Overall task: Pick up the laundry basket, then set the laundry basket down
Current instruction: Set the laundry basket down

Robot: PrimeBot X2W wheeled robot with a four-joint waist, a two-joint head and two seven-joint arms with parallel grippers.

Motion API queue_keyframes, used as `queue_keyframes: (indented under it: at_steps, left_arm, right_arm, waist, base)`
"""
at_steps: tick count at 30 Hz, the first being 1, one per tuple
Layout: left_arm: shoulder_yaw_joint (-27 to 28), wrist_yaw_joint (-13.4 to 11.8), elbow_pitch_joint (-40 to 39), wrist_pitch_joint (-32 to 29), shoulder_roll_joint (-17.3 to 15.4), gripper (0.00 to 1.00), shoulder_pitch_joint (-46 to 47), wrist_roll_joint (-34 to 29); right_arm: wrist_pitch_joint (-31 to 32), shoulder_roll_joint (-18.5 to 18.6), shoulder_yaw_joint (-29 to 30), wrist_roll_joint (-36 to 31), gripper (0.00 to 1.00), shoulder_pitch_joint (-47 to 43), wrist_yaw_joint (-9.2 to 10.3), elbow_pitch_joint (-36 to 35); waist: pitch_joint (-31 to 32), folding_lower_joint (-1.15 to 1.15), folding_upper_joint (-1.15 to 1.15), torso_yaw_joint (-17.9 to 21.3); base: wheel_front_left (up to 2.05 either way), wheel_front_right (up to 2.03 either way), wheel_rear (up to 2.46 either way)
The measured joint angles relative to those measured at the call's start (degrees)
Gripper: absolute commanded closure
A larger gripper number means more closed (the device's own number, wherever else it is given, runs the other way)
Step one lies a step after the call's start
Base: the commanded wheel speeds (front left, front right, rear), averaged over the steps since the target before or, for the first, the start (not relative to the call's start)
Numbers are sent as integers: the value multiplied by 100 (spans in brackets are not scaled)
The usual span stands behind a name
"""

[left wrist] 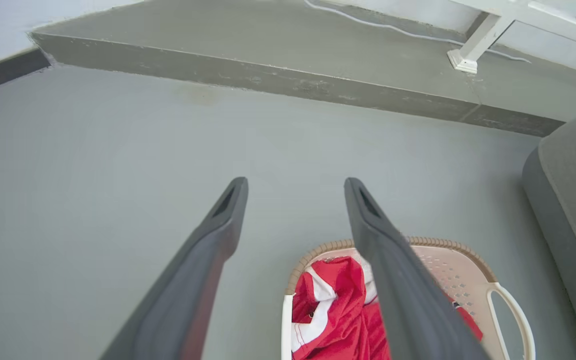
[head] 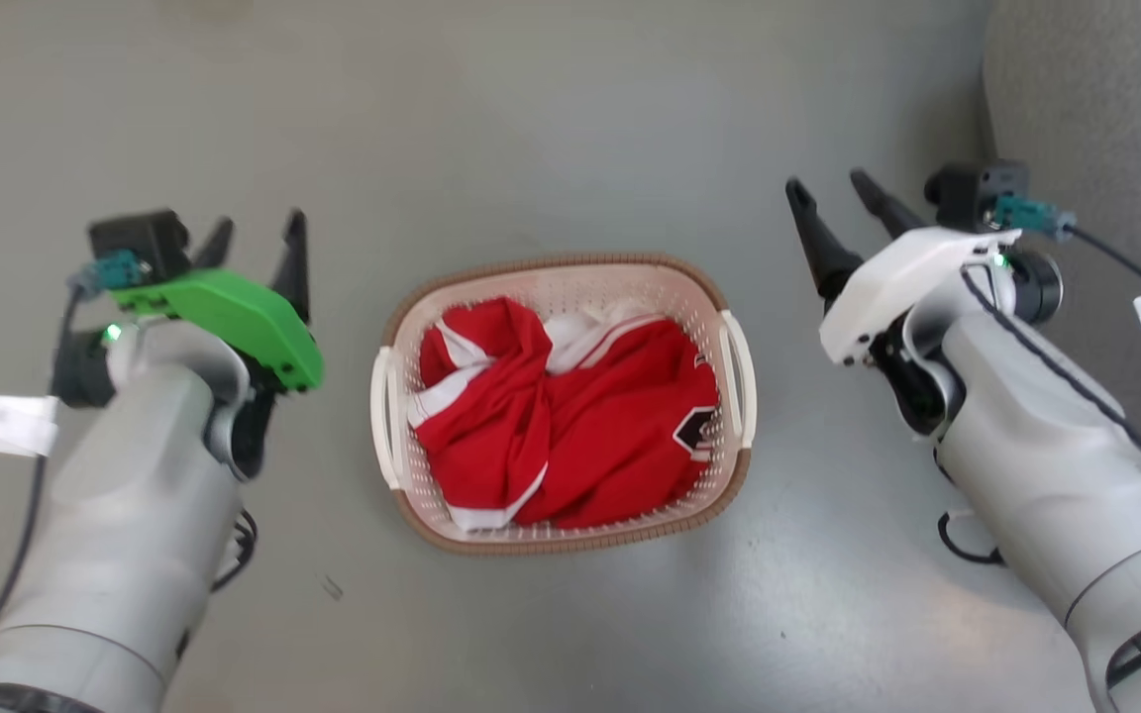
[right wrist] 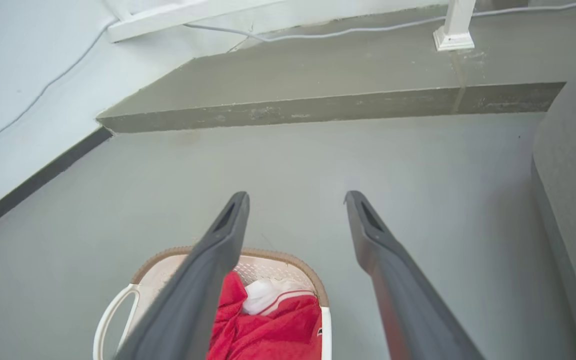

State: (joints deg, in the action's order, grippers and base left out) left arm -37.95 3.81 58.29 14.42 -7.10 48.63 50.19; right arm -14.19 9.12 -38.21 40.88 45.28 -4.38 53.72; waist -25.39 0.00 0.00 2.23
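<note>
The laundry basket point(head: 491, 535) stands on the grey floor in the middle of the head view, cream with a brown rim and white side handles. Red and white clothes point(head: 570, 416) fill it. My left gripper point(head: 259, 236) hovers open to the basket's left, apart from the handle. My right gripper point(head: 833, 193) is open to the basket's right, also clear of it. In the left wrist view the basket point(left wrist: 460, 270) lies low between and right of my open left gripper point(left wrist: 295, 187). The right wrist view has the basket point(right wrist: 168, 260) at lower left of my open right gripper point(right wrist: 295, 200).
A grey upholstered seat point(head: 1095, 89) stands close at the right, near my right arm. A raised concrete step point(left wrist: 288, 82) runs across the far floor, with a white post point(right wrist: 453, 25) and a cable on it. A wall with dark skirting point(right wrist: 28, 185) is at the left.
</note>
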Motion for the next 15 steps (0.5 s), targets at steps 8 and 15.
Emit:
queue_keyframes:
  at_steps: [8, 15]
  left_arm:
    - [446, -390, -1078, 1, -240, 0, -103, -588]
    - [638, -709, -1969, 1, -345, 0, -541, -1079]
  right_arm:
    - [-26, 227, 463, -423, 0, -279, 325, -985]
    - [-33, 386, 921, -787, 0, -670, 661, -1850]
  waist:
    - [440, 0, 0, -24]
    - [766, 0, 0, -55]
  base:
    - [0, 0, 0]
    - [0, 0, 0]
